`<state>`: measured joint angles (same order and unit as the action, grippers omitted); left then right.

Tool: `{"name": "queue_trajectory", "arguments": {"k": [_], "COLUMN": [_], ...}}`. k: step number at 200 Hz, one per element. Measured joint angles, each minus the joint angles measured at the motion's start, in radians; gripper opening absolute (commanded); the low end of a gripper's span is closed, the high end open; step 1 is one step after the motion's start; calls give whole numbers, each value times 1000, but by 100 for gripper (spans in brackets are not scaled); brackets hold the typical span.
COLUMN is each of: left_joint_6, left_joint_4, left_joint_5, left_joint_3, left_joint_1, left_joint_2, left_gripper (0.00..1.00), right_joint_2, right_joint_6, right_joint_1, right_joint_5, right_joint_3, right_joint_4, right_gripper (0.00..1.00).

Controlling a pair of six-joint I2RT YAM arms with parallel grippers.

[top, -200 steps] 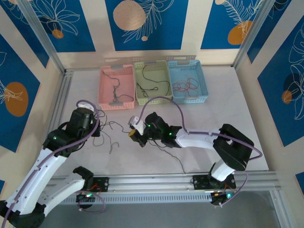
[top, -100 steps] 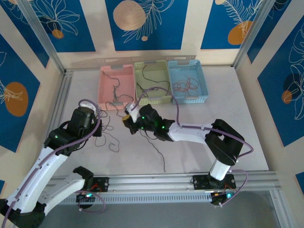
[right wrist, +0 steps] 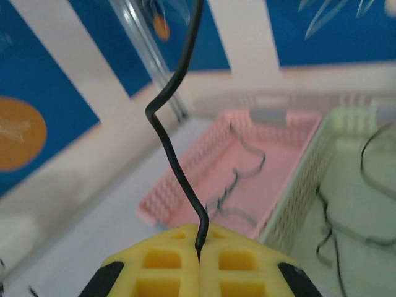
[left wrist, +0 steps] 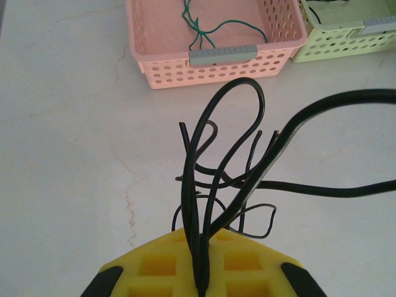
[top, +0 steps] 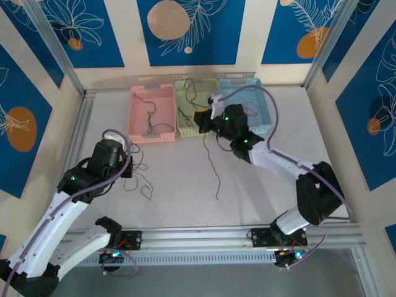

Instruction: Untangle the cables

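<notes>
A tangle of thin black cables (top: 141, 176) lies on the table at the left, and my left gripper (top: 127, 168) is shut on several strands of it. In the left wrist view the yellow fingers (left wrist: 247, 260) pinch the black cables (left wrist: 229, 161) where they loop upward. My right gripper (top: 199, 122) hovers at the front edge of the green basket (top: 185, 86), shut on one black cable (top: 213, 170) that trails down onto the table. The right wrist view shows that single cable (right wrist: 170, 148) clamped between the yellow fingertips (right wrist: 176, 247).
Three baskets stand in a row at the back: pink (top: 135, 117) with a greenish wire (left wrist: 216, 28), green with black wires, blue (top: 267, 108) with red-orange wires (top: 238, 112). An aluminium rail (top: 204, 235) runs along the near edge. White table lies between arms and baskets.
My right gripper has travelled from the table's middle, beside the tangle, back and right to the green basket, drawing one black cable out with it. The left gripper has stayed put.
</notes>
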<state>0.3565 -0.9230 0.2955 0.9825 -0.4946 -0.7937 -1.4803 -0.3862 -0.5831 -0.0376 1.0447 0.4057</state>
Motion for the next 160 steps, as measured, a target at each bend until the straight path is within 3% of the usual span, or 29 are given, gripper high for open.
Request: {"name": "queue_trajectory", "arguments": {"k": [25, 56, 126, 160], "left_joint_6": [0, 0, 0, 0], "left_joint_4": [0, 1, 2, 3], "left_joint_5": [-1, -5, -7, -7], "left_joint_3": [0, -3, -6, -6], "left_joint_1": [0, 0, 0, 0], "left_joint_2": [-10, -20, -20, -24], "left_gripper": [0, 0, 0, 0], "right_joint_2": [30, -55, -514, -716], "right_joint_6": [-8, -12, -57, -126], "right_joint_1": [14, 38, 132, 159], "right_joint_5": [0, 1, -54, -105], "right_joint_3": [83, 212, 561, 757], "right_joint_4": [6, 95, 351, 370], "right_gripper": [0, 0, 0, 0]}}
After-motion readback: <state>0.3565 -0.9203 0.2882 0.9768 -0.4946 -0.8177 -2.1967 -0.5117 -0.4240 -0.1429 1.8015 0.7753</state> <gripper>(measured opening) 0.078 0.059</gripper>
